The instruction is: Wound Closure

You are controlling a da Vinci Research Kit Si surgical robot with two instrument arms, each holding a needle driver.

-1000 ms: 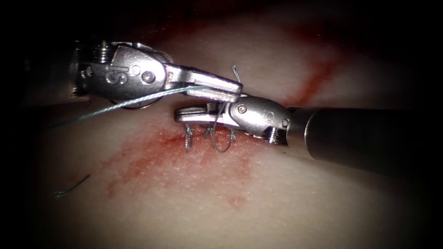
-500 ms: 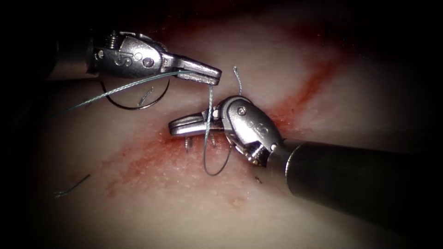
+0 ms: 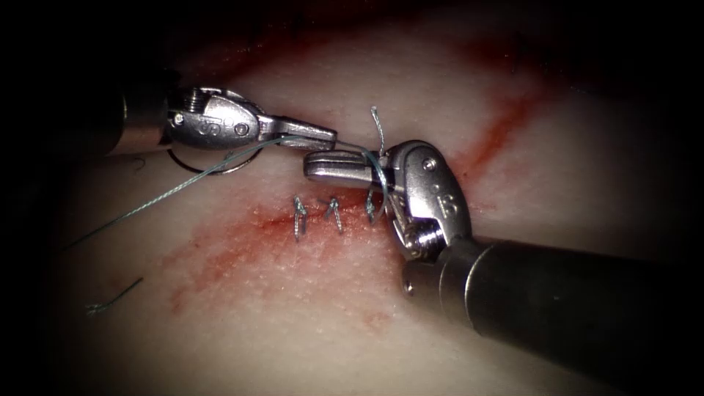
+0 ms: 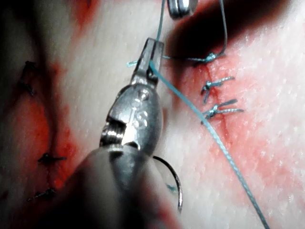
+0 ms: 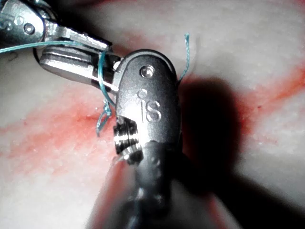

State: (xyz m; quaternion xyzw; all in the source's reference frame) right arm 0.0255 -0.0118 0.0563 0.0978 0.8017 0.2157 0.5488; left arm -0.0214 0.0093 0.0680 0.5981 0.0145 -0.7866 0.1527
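Observation:
My left tool is shut on the teal thread close to its tip, up and left of the cut. From there the thread trails off to the left. The right tool points left just below it, jaws shut, with a turn of thread wound round them and nothing between them. A short free tail stands up behind. Neither tool holds the needle, which lies loose on the tissue under the left tool; its curve also shows in the left wrist view. Three knots sit on the cut.
Red fluid smears the tissue below and left of the knots and streaks up to the right. A cut scrap of thread lies at the lower left. Older dark stitches run along another line in the left wrist view.
The left tool drew back to the left with the thread. The right tool's jaws rose while its shaft dropped lower, and the slack loop below the cut was taken up round its jaws.

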